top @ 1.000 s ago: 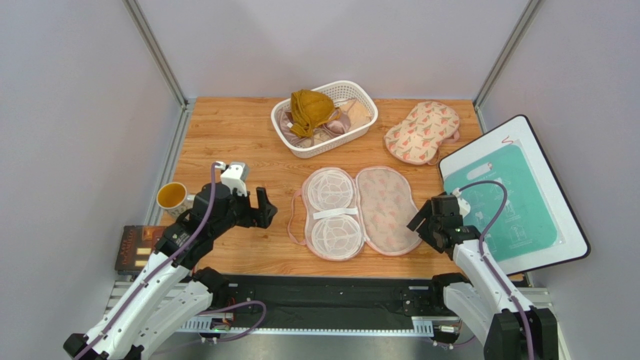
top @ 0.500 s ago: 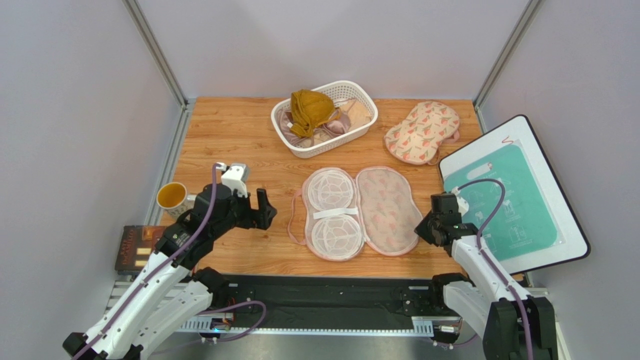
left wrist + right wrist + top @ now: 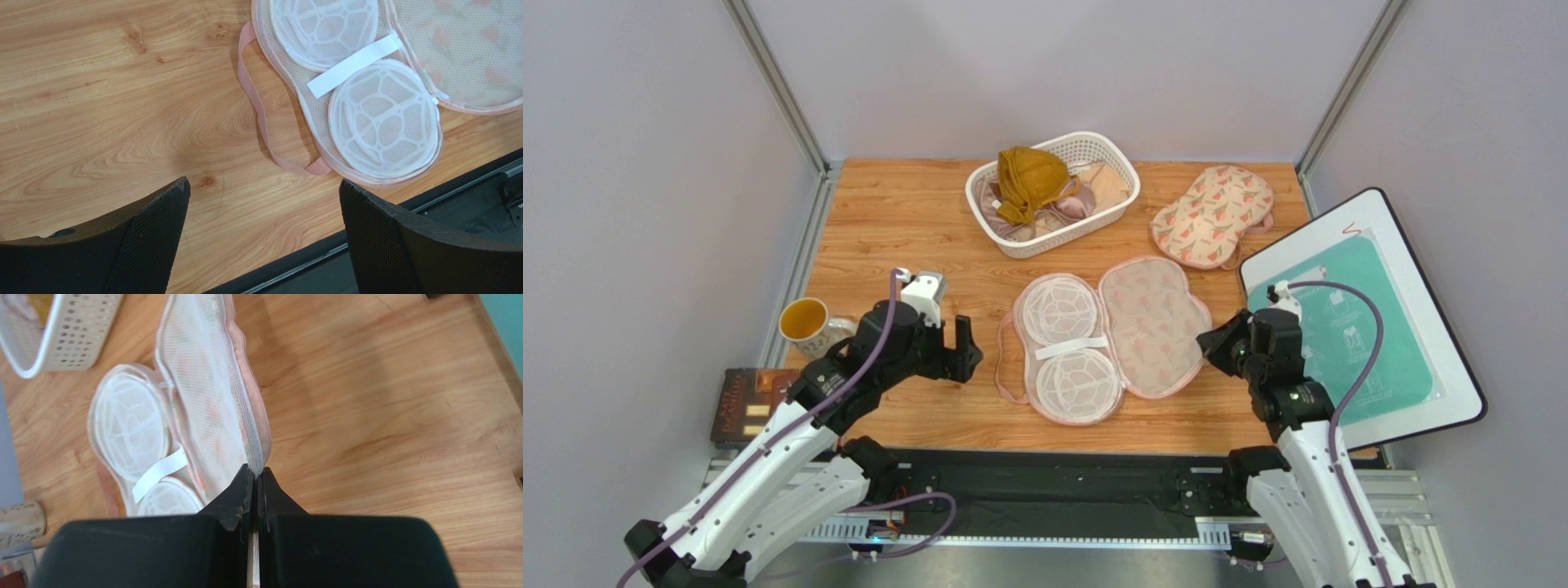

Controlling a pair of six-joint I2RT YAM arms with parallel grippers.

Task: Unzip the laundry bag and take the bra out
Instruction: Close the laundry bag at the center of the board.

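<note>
The laundry bag lies unzipped and spread open mid-table, with white mesh cups in its left half. My right gripper is shut on the pink-edged rim of the bag's right flap, which stands lifted on edge in the right wrist view, running up from the gripper. The mustard-yellow bra sits on top of other garments in the white basket at the back. My left gripper hovers open over bare wood left of the bag's pink loop, with nothing between its jaws.
A second flowered bag lies closed at the back right. A white board with a teal panel leans at the right edge. A mug and a dark box sit at the left. The table's black front rail runs close by.
My right gripper closed on the rim of the bag's right flap and pulled it up and toward the back. My left arm shifted slightly right, still open.
</note>
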